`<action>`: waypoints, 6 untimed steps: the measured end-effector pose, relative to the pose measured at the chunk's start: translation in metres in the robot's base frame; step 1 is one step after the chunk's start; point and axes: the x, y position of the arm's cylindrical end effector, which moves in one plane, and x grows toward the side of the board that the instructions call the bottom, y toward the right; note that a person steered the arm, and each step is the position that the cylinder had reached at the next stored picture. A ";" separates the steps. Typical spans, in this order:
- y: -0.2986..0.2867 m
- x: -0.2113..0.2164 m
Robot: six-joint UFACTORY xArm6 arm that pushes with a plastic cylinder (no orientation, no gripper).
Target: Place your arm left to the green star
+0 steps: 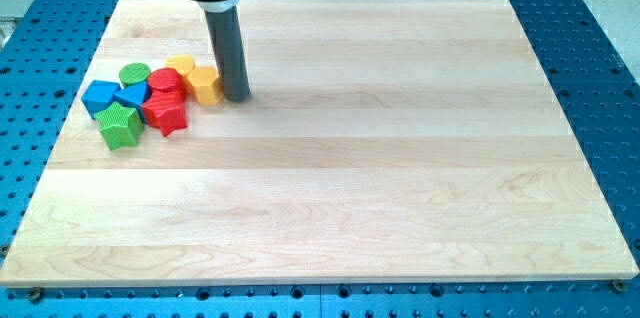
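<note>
The green star (121,125) lies at the view's left side of the wooden board (330,198), at the lower left of a tight cluster of blocks. My tip (237,95) rests on the board at the cluster's right edge, touching or almost touching the yellow hexagon (203,85). The tip is well to the right of the green star, with the red star (166,113) and the other blocks between them.
The cluster also holds a green cylinder (135,74), a yellow heart-like block (181,64), a red round block (165,83), a blue cube (100,96) and a small blue block (132,93). Blue perforated table (600,18) surrounds the board.
</note>
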 end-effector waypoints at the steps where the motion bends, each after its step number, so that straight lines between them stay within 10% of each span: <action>1: 0.018 0.003; 3: 0.038 0.090; 6: -0.161 0.113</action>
